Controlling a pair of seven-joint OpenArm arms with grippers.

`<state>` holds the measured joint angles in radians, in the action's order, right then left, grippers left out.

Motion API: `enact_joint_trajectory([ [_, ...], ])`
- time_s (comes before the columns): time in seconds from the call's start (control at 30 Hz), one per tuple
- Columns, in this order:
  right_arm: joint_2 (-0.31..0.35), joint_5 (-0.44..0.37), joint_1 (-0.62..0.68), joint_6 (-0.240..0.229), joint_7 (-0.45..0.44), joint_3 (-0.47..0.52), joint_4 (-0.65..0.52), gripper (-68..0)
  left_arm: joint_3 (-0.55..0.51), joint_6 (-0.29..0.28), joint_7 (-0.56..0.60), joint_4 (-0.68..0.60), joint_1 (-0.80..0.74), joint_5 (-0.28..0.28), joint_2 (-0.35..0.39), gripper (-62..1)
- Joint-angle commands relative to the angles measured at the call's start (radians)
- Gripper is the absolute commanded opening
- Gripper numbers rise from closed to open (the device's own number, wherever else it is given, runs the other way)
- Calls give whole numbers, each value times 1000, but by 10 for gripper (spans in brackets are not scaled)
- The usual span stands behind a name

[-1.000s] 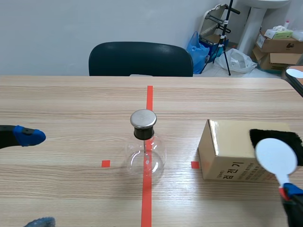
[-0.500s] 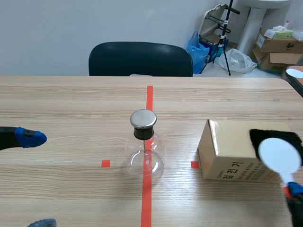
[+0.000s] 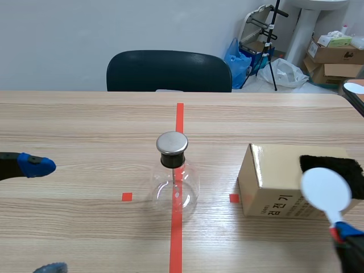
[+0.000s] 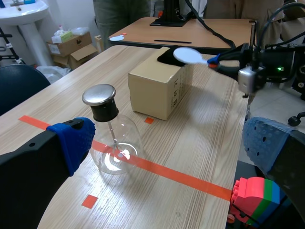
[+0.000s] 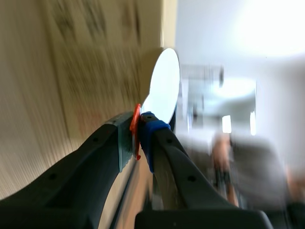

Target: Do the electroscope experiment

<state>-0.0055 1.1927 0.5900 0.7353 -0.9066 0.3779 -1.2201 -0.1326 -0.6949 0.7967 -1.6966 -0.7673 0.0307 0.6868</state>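
The electroscope, a round glass flask with a black neck and a silver metal cap, stands on the orange tape line at the table's middle. My right gripper is shut on the red handle of a white round paddle, held in front of the cardboard box. A black cloth lies on the box top. My left gripper is open at the table's left, apart from the flask.
A dark chair stands behind the table's far edge. Boxes and bags sit on the floor at the back right. A coloured toy block sits under my left gripper's right finger.
The paddle in my right gripper has swung slightly back to the left and down in front of the box. The left arm has barely moved.
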Motion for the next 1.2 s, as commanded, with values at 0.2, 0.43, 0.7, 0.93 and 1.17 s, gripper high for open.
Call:
enact_joint_trajectory([
  [0.2,-5,-21,-6,48,67,-6,-11,-666,-5,-1,16,-6,0,-10,-2,14],
  [0.43,-6,-15,-11,48,83,-6,-11,-666,-5,-1,16,-6,0,-10,-2,14],
  [0.7,-9,-3,-9,48,117,-6,-3,-666,-5,-1,15,-6,0,-10,-2,14],
  [0.93,-9,6,-6,48,105,-6,0,-666,-5,-1,16,-6,0,-10,-2,14],
  [1.17,-16,7,-8,48,174,-6,1,-666,-5,-1,16,-6,0,-7,-2,14],
])
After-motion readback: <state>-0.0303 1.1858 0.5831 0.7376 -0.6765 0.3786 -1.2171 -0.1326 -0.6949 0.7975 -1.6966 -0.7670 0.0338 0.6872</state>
